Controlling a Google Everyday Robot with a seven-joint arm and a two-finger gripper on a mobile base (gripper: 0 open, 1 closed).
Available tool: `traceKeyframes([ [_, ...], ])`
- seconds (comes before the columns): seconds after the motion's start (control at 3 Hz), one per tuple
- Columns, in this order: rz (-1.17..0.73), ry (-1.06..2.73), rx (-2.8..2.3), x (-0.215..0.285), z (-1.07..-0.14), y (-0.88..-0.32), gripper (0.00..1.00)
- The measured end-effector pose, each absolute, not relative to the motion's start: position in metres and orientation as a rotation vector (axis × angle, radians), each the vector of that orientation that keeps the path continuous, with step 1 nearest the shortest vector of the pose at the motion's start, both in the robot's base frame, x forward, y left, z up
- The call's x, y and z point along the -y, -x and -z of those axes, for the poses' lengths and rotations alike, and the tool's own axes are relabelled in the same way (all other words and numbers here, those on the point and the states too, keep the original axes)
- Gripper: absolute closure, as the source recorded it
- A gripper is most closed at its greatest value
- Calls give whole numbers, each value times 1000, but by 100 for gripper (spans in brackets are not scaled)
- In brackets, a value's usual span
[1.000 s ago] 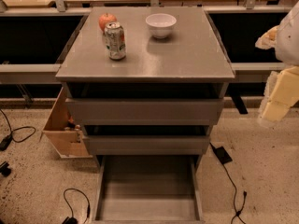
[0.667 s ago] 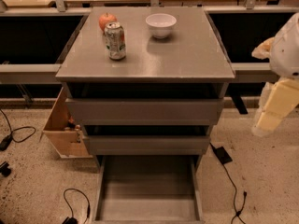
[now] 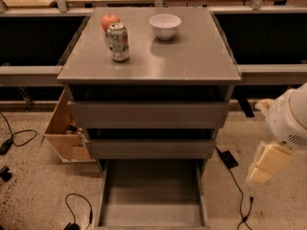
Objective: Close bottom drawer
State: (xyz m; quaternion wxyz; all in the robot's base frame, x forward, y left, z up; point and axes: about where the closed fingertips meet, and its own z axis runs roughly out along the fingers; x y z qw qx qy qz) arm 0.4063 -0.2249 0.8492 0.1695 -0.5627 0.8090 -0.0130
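Camera view: hand (image 3: 266,164) hangs beside the open bottom drawer (image 3: 151,195), touching nothing; grip state unclear.

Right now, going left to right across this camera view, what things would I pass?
In order: tan wooden box, soda can, white bowl, the robot's tool low at the far right. The open bottom drawer spans the middle, so it has no clear place.

My gripper (image 3: 265,166) hangs right of the cabinet (image 3: 148,56), my arm (image 3: 292,119) cut off at the right edge. The bottom drawer (image 3: 151,195), out before the cabinet, loses its front past the lower edge.
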Motion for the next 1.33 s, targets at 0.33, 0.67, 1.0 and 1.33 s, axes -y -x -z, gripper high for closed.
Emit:
traceKeyframes([
  [0.33, -34, 1521, -2366, 230, -763, -386, 0],
  [0.67, -79, 1483, -2395, 230, -723, -376, 0],
  [1.0, -69, 1481, -2394, 230, -720, -378, 0],
  [1.33, -43, 1478, -2394, 229, -716, -385, 0],
])
